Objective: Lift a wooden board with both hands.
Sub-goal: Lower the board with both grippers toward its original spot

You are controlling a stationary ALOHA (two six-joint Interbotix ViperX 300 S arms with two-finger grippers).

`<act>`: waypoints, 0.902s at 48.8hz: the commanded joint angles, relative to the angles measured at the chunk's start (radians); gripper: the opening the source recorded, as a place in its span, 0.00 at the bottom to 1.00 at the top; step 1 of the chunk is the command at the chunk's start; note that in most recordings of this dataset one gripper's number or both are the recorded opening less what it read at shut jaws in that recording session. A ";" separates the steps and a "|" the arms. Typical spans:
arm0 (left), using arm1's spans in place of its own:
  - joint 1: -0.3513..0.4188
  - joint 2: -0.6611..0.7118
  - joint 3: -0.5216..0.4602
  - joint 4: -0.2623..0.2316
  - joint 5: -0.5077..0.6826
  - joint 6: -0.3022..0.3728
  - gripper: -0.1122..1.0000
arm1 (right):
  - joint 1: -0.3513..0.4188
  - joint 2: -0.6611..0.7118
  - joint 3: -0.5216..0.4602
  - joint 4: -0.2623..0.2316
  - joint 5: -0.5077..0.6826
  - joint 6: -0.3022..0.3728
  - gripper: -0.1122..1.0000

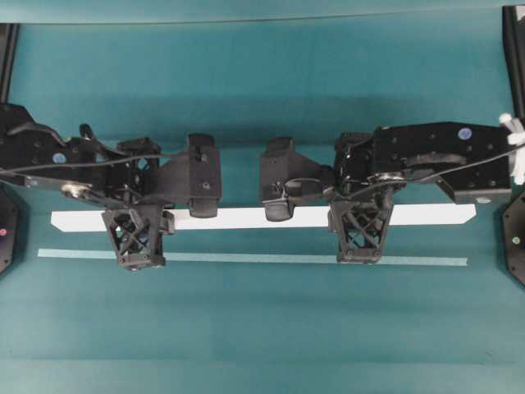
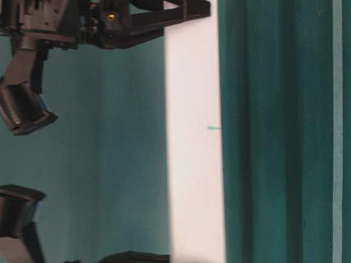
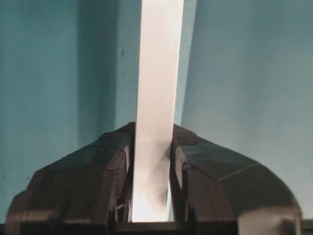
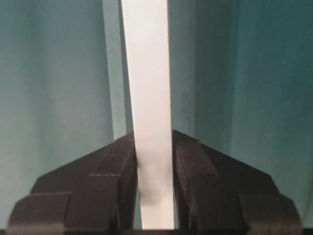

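Note:
The wooden board [image 1: 246, 217] is a long white plank held left to right above the teal cloth. My left gripper [image 1: 138, 223] is shut on it near its left end, and my right gripper [image 1: 359, 220] is shut on it right of the middle. In the left wrist view the board [image 3: 156, 73] runs between the black fingers [image 3: 117, 161] of the left gripper [image 3: 152, 134], which press on both its edges. The right wrist view shows the same grip: the board [image 4: 146, 73] sits tight in the right gripper [image 4: 152, 139]. In the table-level view the board [image 2: 194, 137] throws a dark shadow on the cloth.
A thin pale-teal tape strip [image 1: 246, 258] runs parallel to the board on its near side, passing under both grippers' fingers. Both arms' black wrist housings [image 1: 201, 176] [image 1: 279, 176] nearly meet over the board's middle. Black stands [image 1: 517, 238] flank the table edges.

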 commanded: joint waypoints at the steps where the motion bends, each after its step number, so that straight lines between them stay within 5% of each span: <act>1: 0.002 0.005 0.014 0.005 -0.020 -0.005 0.26 | 0.015 0.012 0.009 0.002 -0.032 -0.011 0.30; 44: -0.005 0.118 0.123 0.005 -0.244 -0.005 0.26 | 0.071 0.107 0.135 0.008 -0.310 -0.011 0.30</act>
